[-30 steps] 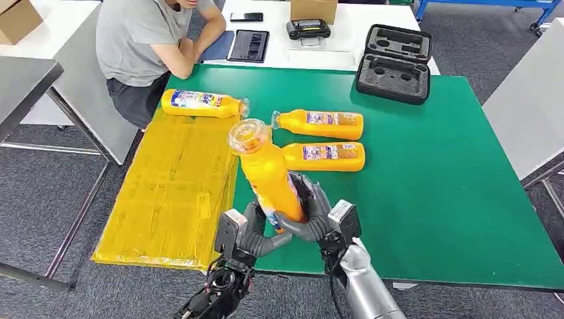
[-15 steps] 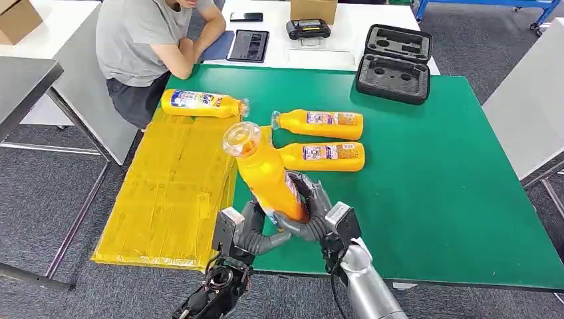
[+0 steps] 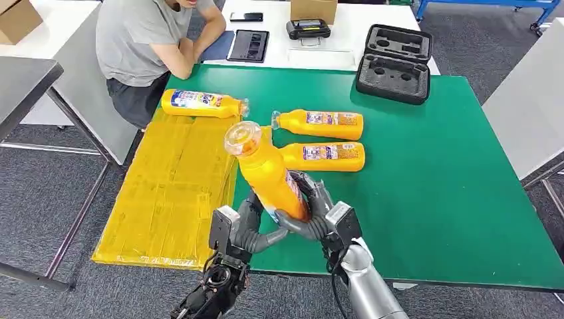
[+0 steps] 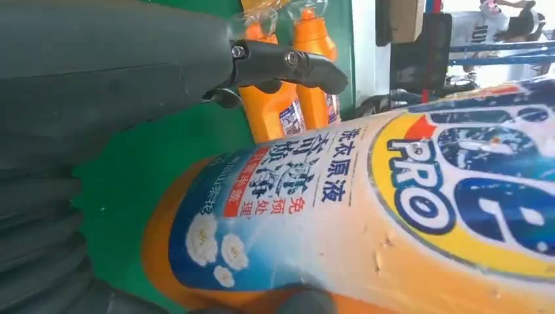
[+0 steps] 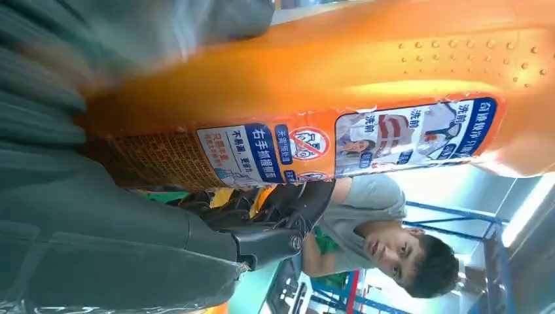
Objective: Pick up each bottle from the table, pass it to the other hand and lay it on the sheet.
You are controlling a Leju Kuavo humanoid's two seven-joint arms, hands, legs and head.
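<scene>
An orange detergent bottle (image 3: 266,174) stands tilted in the air over the table's near edge, its clear cap (image 3: 243,137) pointing up and away from me. My right hand (image 3: 311,214) grips its lower body, whose label (image 5: 340,144) fills the right wrist view. My left hand (image 3: 247,229) reaches in beside the bottle's lower left side. In the left wrist view its thumb (image 4: 288,62) stands apart from the bottle (image 4: 393,216). Two more bottles (image 3: 322,124) (image 3: 326,156) lie on the green table (image 3: 432,179). Another bottle (image 3: 203,103) lies at the far end of the yellow sheet (image 3: 166,193).
A person (image 3: 146,46) sits at the table's far left corner, elbows on it. A black foam case (image 3: 394,63) lies at the far right of the table. A white table behind it holds a tablet (image 3: 248,45) and a small device (image 3: 308,28).
My left hand has shifted slightly, still open, beside the bottle's lower left side. The held bottle has tipped slightly to the left. The other bottles lie as before.
</scene>
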